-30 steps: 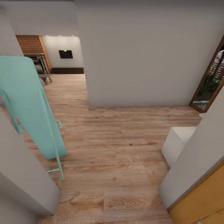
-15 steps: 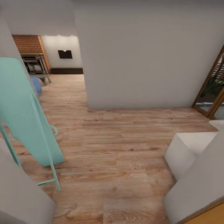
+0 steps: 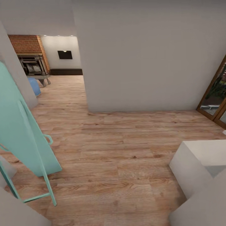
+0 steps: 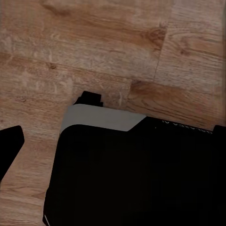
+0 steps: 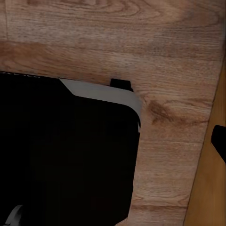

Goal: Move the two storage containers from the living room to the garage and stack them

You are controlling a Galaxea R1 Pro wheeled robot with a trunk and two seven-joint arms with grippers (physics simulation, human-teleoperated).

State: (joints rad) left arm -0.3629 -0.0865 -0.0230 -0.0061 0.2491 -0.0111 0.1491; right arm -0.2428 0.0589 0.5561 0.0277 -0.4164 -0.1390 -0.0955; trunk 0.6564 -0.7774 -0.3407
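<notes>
While both wrist views show a black robot body [image 4: 136, 174], claw state undeterminable; wood-plank floor [image 3: 119, 141], brick fireplace [image 3: 29, 55] beyond.

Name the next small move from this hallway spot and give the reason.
Probably roll forward and bear left through the opening beside the white wall, toward the brick fireplace. No bins are in sight yet, and that room lies ahead across the wood floor. Keep off the leaning turquoise board close on the left.
</notes>
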